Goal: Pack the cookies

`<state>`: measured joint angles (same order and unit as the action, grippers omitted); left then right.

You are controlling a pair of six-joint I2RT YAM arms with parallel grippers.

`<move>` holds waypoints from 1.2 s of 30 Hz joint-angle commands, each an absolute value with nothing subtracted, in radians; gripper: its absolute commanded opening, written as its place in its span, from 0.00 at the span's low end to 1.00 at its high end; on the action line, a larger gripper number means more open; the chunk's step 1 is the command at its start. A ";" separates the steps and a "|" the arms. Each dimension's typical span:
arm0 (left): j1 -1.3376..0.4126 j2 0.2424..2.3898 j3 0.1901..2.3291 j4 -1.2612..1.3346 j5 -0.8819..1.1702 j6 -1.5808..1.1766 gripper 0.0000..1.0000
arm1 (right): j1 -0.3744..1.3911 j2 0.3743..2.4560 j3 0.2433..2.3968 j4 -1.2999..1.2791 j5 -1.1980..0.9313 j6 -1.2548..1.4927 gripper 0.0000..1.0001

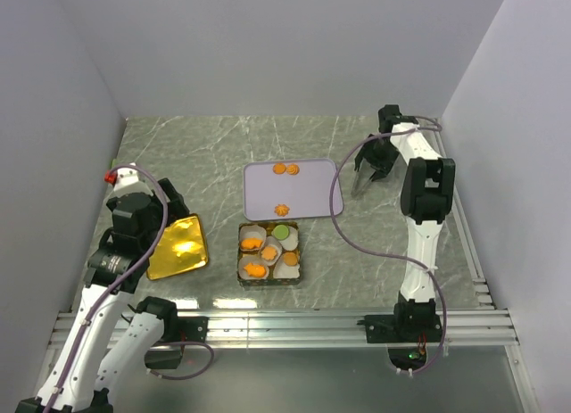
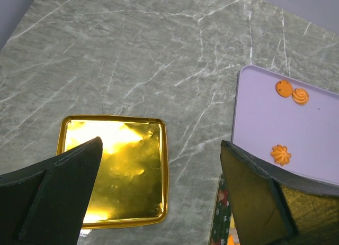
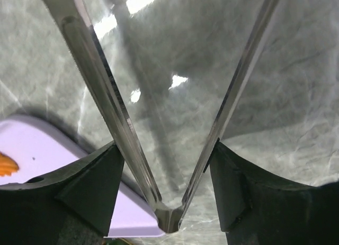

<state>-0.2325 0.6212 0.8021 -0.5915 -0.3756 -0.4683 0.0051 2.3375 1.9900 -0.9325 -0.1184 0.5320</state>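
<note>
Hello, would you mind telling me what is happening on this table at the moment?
The right gripper holds tongs, tips apart, above the table just right of the lilac tray, where three orange cookies lie. The box nearer the arms already has several cookies in its paper cups. The left gripper hovers open over the gold lid, empty.

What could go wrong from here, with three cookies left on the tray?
1. The tongs in the right end effector hang close beside the tray; swinging in, they might knock it.
2. The two cookies at its far edge sit tight together; gripping one might shove the other.
</note>
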 commanded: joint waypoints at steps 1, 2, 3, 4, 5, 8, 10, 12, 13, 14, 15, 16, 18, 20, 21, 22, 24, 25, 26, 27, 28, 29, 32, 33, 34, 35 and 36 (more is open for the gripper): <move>-0.229 0.637 0.810 -0.581 -0.397 -0.477 0.99 | -0.025 2.355 2.068 -0.982 -0.112 0.548 0.72; -0.229 0.638 0.811 -0.581 -0.394 -0.476 0.99 | -0.025 2.355 2.077 -0.983 -0.109 0.548 0.72; -0.229 0.644 0.811 -0.580 -0.388 -0.474 0.99 | -0.028 2.353 2.077 -0.980 -0.109 0.551 0.73; -0.229 0.646 0.810 -0.578 -0.384 -0.472 1.00 | -0.031 2.350 2.077 -0.977 -0.106 0.552 0.74; -0.229 0.649 0.810 -0.577 -0.377 -0.471 0.99 | -0.029 2.347 2.072 -0.977 -0.104 0.554 0.74; -0.229 0.657 0.810 -0.574 -0.359 -0.466 0.99 | -0.031 2.316 2.048 -0.959 -0.098 0.558 0.78; -0.229 0.657 0.808 -0.569 -0.342 -0.463 0.99 | -0.031 2.289 2.033 -0.950 -0.095 0.557 0.82; -0.230 0.654 0.807 -0.566 -0.334 -0.460 0.99 | -0.031 2.258 2.028 -0.945 -0.086 0.552 0.86; -0.236 0.649 0.807 -0.566 -0.334 -0.460 0.99 | -0.032 2.246 2.023 -0.945 -0.084 0.551 0.86; -0.239 0.644 0.805 -0.565 -0.334 -0.460 0.99 | -0.031 2.232 2.022 -0.945 -0.075 0.548 0.87; -0.242 0.635 0.804 -0.565 -0.334 -0.462 0.99 | -0.031 2.194 2.014 -0.942 -0.071 0.545 0.87; -0.245 0.634 0.804 -0.565 -0.336 -0.462 0.99 | -0.029 2.166 1.993 -0.937 -0.069 0.545 0.87; -0.247 0.640 0.804 -0.565 -0.336 -0.462 0.99 | -0.026 2.076 1.965 -0.927 -0.067 0.540 0.88; -0.247 0.655 0.805 -0.564 -0.331 -0.460 0.99 | -0.018 2.016 1.941 -0.925 -0.071 0.534 0.88; -0.247 0.670 0.807 -0.565 -0.328 -0.459 0.99 | -0.005 1.953 1.931 -0.928 -0.077 0.526 0.88; -0.247 0.678 0.810 -0.566 -0.328 -0.460 0.98 | 0.012 1.919 1.893 -0.925 -0.080 0.522 0.88; -0.247 0.699 0.811 -0.571 -0.336 -0.468 0.99 | 0.078 1.809 1.830 -0.911 -0.090 0.514 0.88; -0.248 0.704 0.811 -0.571 -0.339 -0.469 0.99 | 0.106 1.768 1.760 -0.904 -0.094 0.518 0.88; -0.249 0.712 0.810 -0.569 -0.339 -0.471 0.99 | 0.130 1.726 1.712 -0.891 -0.098 0.528 0.88; -0.250 0.727 0.805 -0.569 -0.334 -0.469 0.99 | 0.155 1.644 1.662 -0.875 -0.107 0.552 0.88; -0.250 0.738 0.807 -0.568 -0.327 -0.468 0.99 | 0.211 1.603 1.564 -0.829 -0.130 0.564 0.88; -0.250 0.750 0.810 -0.568 -0.324 -0.466 0.99 | 0.238 1.567 1.522 -0.810 -0.135 0.580 0.88; -0.250 0.807 0.816 -0.572 -0.298 -0.468 0.99 | 0.354 1.461 1.404 -0.759 -0.164 0.624 0.88; -0.252 0.834 0.824 -0.578 -0.298 -0.478 0.99 | 0.377 1.430 1.391 -0.759 -0.160 0.630 0.88; -0.252 0.845 0.827 -0.593 -0.316 -0.489 0.99 | 0.397 1.416 1.375 -0.768 -0.156 0.634 0.88; -0.253 0.857 0.831 -0.601 -0.327 -0.497 1.00 | 0.437 1.404 1.367 -0.772 -0.150 0.637 0.88; -0.253 0.873 0.836 -0.603 -0.331 -0.503 0.99 | 0.451 1.379 1.361 -0.775 -0.146 0.643 0.88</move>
<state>-0.2474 0.8497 0.8024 -0.5949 -0.3229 -0.4763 0.4156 1.4265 1.3834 -0.8089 -0.1585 0.6067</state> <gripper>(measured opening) 0.995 0.878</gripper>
